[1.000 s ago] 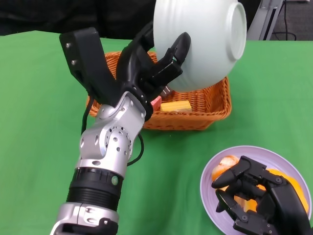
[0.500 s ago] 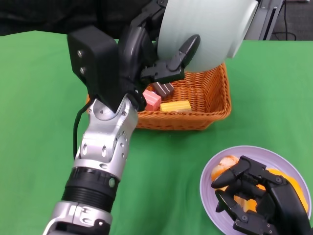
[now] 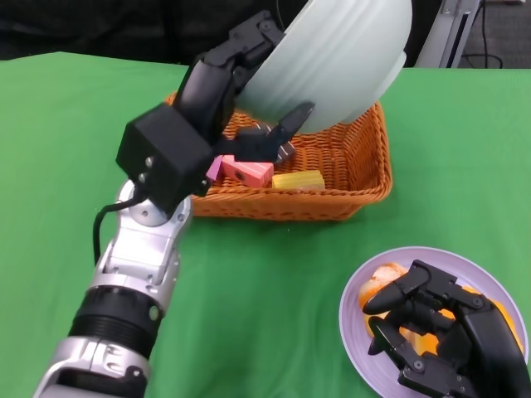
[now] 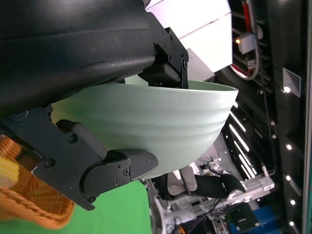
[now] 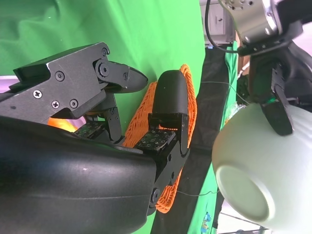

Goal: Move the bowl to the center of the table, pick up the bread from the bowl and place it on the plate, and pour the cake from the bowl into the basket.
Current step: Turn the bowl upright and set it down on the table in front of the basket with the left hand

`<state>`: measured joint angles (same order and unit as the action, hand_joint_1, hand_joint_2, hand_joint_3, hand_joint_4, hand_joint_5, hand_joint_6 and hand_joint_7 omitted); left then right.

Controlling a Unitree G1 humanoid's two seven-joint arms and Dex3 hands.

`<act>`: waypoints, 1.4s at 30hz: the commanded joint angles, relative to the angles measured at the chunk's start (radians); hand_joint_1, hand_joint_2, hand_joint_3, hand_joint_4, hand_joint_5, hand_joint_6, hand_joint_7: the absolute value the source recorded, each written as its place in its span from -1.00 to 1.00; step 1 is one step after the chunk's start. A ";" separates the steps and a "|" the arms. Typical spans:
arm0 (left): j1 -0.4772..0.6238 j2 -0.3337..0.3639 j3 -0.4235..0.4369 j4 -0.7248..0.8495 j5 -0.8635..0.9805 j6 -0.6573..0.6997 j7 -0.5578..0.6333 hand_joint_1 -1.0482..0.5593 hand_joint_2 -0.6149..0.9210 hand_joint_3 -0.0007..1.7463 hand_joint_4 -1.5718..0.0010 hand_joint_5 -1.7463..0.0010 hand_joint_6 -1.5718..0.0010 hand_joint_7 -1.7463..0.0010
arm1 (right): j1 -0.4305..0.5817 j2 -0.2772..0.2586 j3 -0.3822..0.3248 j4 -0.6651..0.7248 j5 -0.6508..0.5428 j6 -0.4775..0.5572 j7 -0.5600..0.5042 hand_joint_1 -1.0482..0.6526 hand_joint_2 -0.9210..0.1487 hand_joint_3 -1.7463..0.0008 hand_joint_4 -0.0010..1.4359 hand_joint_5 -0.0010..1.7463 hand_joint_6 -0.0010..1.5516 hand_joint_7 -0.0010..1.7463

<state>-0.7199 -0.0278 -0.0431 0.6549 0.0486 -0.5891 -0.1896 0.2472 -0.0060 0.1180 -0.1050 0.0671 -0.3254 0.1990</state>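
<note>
A ridged, matt pale bowl [image 3: 340, 62], a woven wicker basket [image 3: 348, 170], and green cloth on the table [image 3: 66, 108].

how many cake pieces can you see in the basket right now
4 show in the basket: a purple piece, a pink piece, a yellow piece beside it, and a dark one by the left hand, which grips the tilted bowl. More may be hidden.

My left hand [image 3: 241, 99] grips the pale green bowl [image 3: 340, 62], tilted above the orange wicker basket [image 3: 348, 178]. Pink and yellow cake pieces [image 3: 274, 176] lie inside the basket. Near the basket, a lilac plate [image 3: 365, 332] carries the orange-brown bread [image 3: 383, 278].
</note>
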 commanded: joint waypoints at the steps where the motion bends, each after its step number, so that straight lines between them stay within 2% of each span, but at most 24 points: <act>1: -0.023 0.052 -0.004 0.035 0.068 -0.107 0.056 0.07 0.69 0.10 -0.02 -1.00 0.16 -0.70 | -0.011 -0.011 -0.012 0.009 0.008 -0.016 0.003 0.12 -0.67 0.29 -0.07 0.74 -0.20 0.42; 9: -0.043 0.131 -0.020 0.121 0.196 -0.265 0.153 0.07 0.68 0.13 0.04 -1.00 0.17 -0.71 | -0.024 -0.005 -0.011 0.018 0.005 -0.024 -0.002 0.11 -0.68 0.34 -0.06 0.73 -0.17 0.42; 14: -0.050 0.191 -0.041 0.156 0.301 -0.351 0.240 0.12 0.56 0.29 0.13 -1.00 0.21 -0.79 | -0.028 -0.006 -0.011 0.018 0.008 -0.024 0.000 0.09 -0.67 0.34 -0.06 0.72 -0.18 0.42; 17: -0.034 0.265 -0.055 0.152 0.430 -0.441 0.346 0.16 0.49 0.37 0.13 -0.93 0.16 -0.69 | -0.029 -0.006 -0.013 0.023 -0.007 -0.027 -0.010 0.10 -0.66 0.33 -0.04 0.70 -0.17 0.43; 20: -0.014 0.325 -0.066 0.141 0.535 -0.491 0.444 0.15 0.49 0.37 0.14 -0.93 0.16 -0.65 | -0.031 -0.006 -0.012 0.019 -0.004 -0.022 -0.009 0.11 -0.67 0.33 -0.03 0.69 -0.17 0.44; 23: 0.013 0.371 -0.074 0.120 0.624 -0.512 0.545 0.13 0.51 0.34 0.12 -0.92 0.14 -0.63 | -0.029 -0.005 -0.012 0.017 -0.006 -0.017 -0.013 0.10 -0.66 0.33 -0.03 0.69 -0.17 0.43; 29: 0.095 0.455 -0.094 0.070 0.729 -0.552 0.667 0.09 0.49 0.32 0.11 -0.88 0.13 -0.59 | -0.032 -0.009 -0.013 0.019 -0.008 -0.022 -0.013 0.11 -0.66 0.32 -0.02 0.68 -0.17 0.43; 31: 0.132 0.480 -0.100 0.054 0.768 -0.575 0.717 0.10 0.49 0.27 0.12 -0.94 0.13 -0.56 | -0.032 -0.010 -0.014 0.020 -0.010 -0.027 -0.013 0.11 -0.66 0.32 -0.02 0.68 -0.17 0.43; 42: 0.316 0.560 -0.129 0.002 0.897 -0.667 0.912 0.13 0.50 0.21 0.08 -1.00 0.14 -0.67 | -0.010 -0.013 -0.008 -0.011 -0.013 -0.002 -0.011 0.13 -0.66 0.31 -0.03 0.68 -0.17 0.41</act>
<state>-0.4190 0.5041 -0.1698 0.6691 0.9375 -1.2414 0.6822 0.2279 -0.0064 0.1136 -0.1024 0.0539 -0.3367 0.1908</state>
